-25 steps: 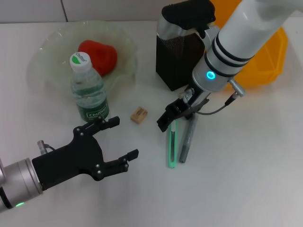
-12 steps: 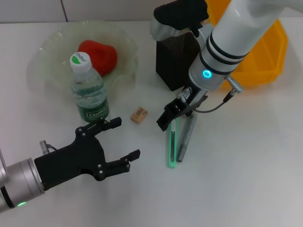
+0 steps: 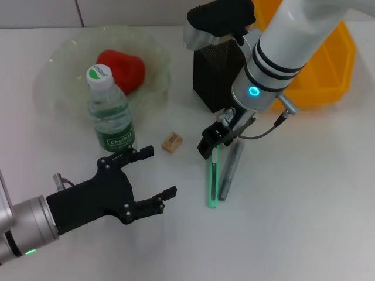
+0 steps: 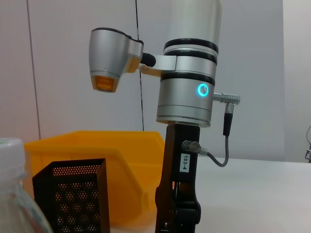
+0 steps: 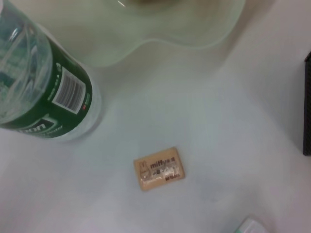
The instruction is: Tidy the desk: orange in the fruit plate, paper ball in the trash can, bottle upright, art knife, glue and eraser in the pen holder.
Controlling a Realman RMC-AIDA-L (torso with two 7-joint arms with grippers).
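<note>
Art knife (image 3: 211, 181), green and slim, lies flat on the white desk (image 3: 304, 193) just in front of the black mesh pen holder (image 3: 218, 73), with a grey glue stick (image 3: 229, 170) lying alongside it, the two nearly touching. Directly above their upper ends the right claw (image 3: 212, 140) hangs low from its white-and-silver arm; its fingers are spread. The small tan eraser (image 3: 171, 142) rests on the desk between the knife and the water bottle (image 3: 109, 111), apart from both; the right wrist view shows its printed face (image 5: 159, 168) near the bottle's green label (image 5: 46, 104). The bottle stands upright with its white cap on, just at the front rim of the pale green fruit plate (image 3: 58, 58), which holds a red fruit (image 3: 122, 69). Nearer the robot, the left claw (image 3: 152, 178) hovers above the desk in front of the bottle, its black fingers (image 3: 135, 153) spread wide and gripping nothing. An orange bin (image 3: 331, 73) sits behind the right arm, next to the pen holder; the left wrist view shows both (image 4: 73, 201) behind the right arm's wrist.
</note>
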